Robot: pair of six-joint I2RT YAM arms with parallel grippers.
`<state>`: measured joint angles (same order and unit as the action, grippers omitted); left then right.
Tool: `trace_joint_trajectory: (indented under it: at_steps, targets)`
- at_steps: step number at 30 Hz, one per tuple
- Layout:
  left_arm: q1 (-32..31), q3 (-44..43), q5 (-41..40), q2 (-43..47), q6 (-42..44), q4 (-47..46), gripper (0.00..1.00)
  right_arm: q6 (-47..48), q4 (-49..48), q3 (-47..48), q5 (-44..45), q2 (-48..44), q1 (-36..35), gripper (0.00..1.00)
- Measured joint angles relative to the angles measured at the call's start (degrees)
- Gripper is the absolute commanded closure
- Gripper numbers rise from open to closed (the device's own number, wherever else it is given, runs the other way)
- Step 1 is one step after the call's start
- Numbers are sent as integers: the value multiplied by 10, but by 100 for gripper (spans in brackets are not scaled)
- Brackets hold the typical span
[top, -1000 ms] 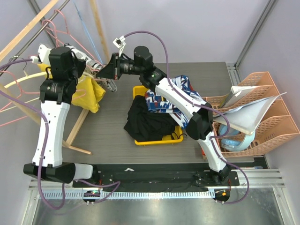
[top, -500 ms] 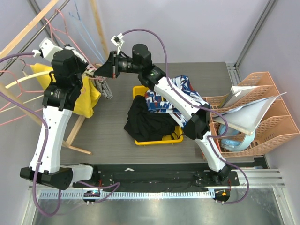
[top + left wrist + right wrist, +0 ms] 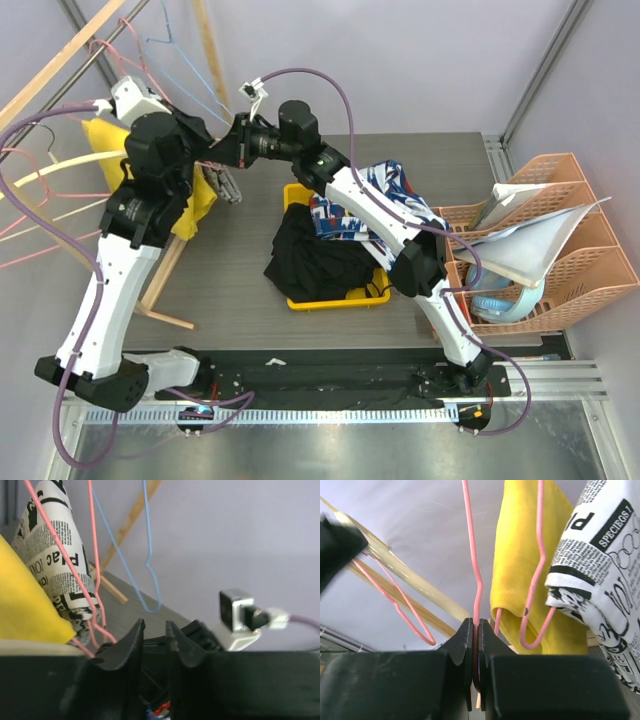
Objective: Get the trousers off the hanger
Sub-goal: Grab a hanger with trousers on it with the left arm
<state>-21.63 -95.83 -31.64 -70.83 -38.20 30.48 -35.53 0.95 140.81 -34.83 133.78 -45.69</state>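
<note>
The yellow trousers point(image 3: 520, 555) hang folded over a pink wire hanger point(image 3: 472, 555) on the rack at the back left. My right gripper point(image 3: 475, 622) is shut on that pink wire, just left of the yellow cloth. From above, the right gripper point(image 3: 218, 152) meets my left gripper point(image 3: 200, 152) beside the trousers point(image 3: 195, 200). In the left wrist view the left gripper point(image 3: 155, 625) stands slightly open with nothing between its fingers. The trousers point(image 3: 25, 600) lie at its left and the pink hanger point(image 3: 65, 560) just beyond them.
A newspaper-print garment point(image 3: 600, 555) hangs on a second pink hanger right of the trousers. A blue hanger point(image 3: 150, 570) and a wooden rack bar point(image 3: 60, 65) are behind. A yellow bin point(image 3: 330, 300) of clothes sits mid-table, an orange file rack point(image 3: 560, 270) at right.
My left arm has risen and swung right, up to the right gripper. Its jaws have parted slightly. The yellow cloth still hangs in about the same place. The right gripper keeps its hold on the wire.
</note>
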Motion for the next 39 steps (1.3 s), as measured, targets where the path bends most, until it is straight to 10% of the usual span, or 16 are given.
trace_joint_trajectory:
  at_steps: [3,10,30,39]
  targets:
    - [18,-143,9,-49,-52,67,49,8,-5,-4,7,0,-3,99]
    - [90,-255,56,-101,-152,204,47,13,-26,-22,0,-3,0,99]
    - [130,-215,49,-125,-280,306,44,14,-22,-74,-43,-52,4,99]
    - [141,-137,47,-114,-246,208,62,14,-24,-74,-50,-52,5,99]
